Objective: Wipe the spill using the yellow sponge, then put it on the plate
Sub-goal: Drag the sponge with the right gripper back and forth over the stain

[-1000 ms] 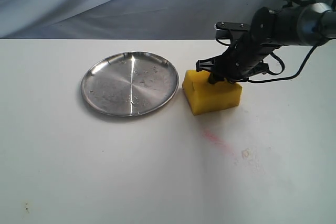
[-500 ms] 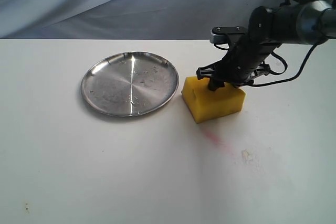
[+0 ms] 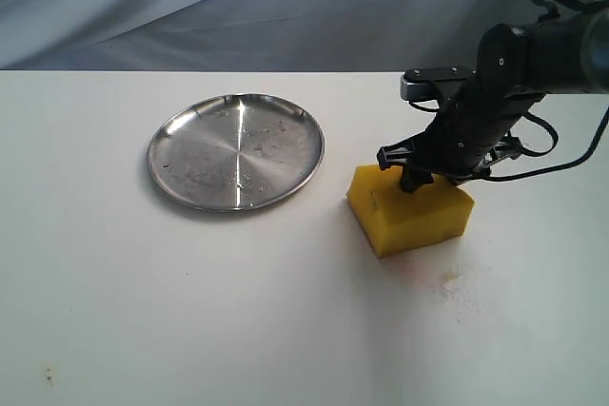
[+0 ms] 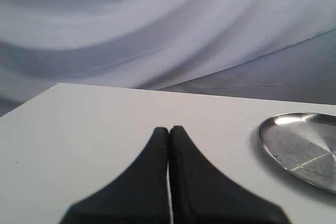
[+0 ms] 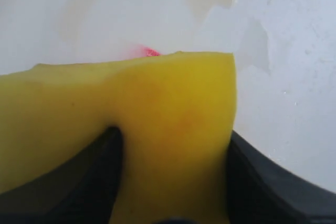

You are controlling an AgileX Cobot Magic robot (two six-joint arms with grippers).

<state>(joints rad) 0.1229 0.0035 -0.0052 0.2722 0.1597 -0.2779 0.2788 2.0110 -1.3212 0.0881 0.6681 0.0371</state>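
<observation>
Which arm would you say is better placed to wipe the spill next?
Right. The right gripper has its fingers around the sponge, which sits partly over the spill. The left gripper is shut on nothing and lies outside the exterior view.

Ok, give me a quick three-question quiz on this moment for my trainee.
1. True or false: the sponge sits off the plate.
2. Fill in: the left claw is ___ (open/shut).
3. The spill is: A. on the plate; B. on the table partly covered by the sponge; C. fully hidden under the sponge.
Key: 1 true; 2 shut; 3 B.
</observation>
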